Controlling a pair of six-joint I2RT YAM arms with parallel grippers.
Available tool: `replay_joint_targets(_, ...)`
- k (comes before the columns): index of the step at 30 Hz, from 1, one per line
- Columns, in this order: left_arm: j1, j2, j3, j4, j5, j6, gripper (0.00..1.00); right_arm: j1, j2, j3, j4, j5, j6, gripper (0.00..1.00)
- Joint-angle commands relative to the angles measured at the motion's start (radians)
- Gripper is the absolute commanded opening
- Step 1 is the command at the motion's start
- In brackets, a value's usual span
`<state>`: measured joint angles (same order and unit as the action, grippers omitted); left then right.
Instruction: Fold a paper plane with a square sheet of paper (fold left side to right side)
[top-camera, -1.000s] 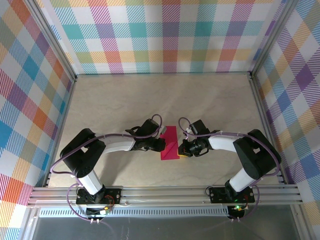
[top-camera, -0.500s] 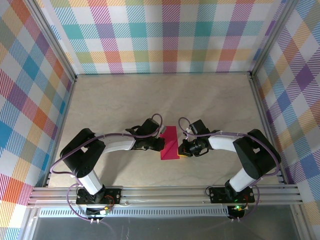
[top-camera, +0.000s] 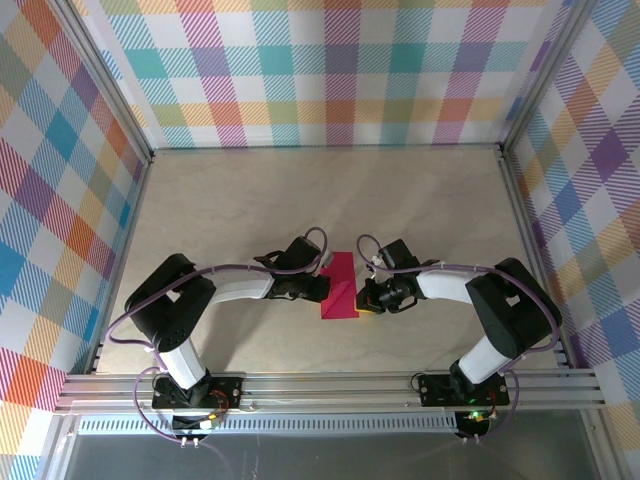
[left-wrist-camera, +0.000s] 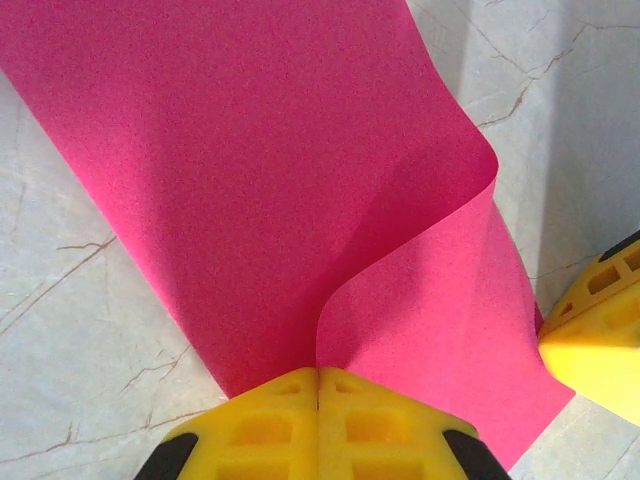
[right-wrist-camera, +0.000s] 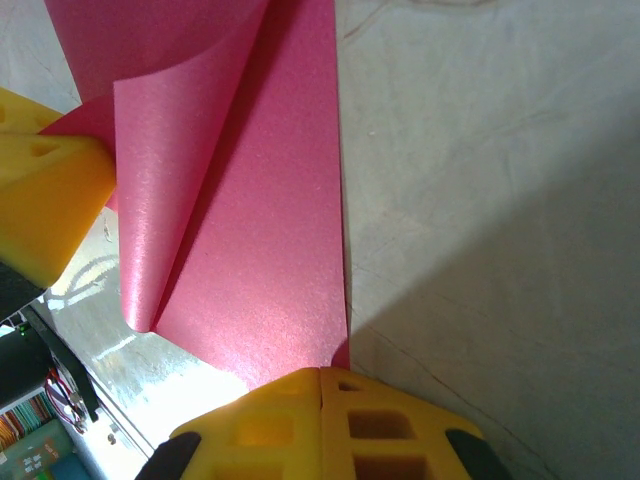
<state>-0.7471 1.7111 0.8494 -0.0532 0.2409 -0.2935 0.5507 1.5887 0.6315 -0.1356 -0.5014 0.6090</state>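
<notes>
The square sheet of paper (top-camera: 339, 288) lies half-folded on the surface (top-camera: 300, 200). The left end effector (left-wrist-camera: 318, 382) is clenched on its lifted flap (left-wrist-camera: 440, 300); the right end effector (right-wrist-camera: 320, 380), clenched too, touches the opposite edge. I would carry the flap low, edges aligned.

Left claw (left-wrist-camera: 318, 375), right claw (right-wrist-camera: 320, 375), both closed

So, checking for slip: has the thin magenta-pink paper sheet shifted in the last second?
No. The magenta-pink paper sheet lies at the same spot relative to the aluminium front rail.
</notes>
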Motion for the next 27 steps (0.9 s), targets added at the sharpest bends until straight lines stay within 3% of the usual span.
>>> replay_joint_targets(1, 0.012, 0.013, 0.023, -0.016, -0.015, 0.020, 0.00, 0.007, 0.046, -0.010, -0.049, 0.074, -0.019, 0.00)
replay_joint_targets(27, 0.011, 0.032, 0.011, -0.039, -0.045, 0.034, 0.00, 0.006, 0.038, 0.001, -0.043, 0.051, -0.020, 0.00)
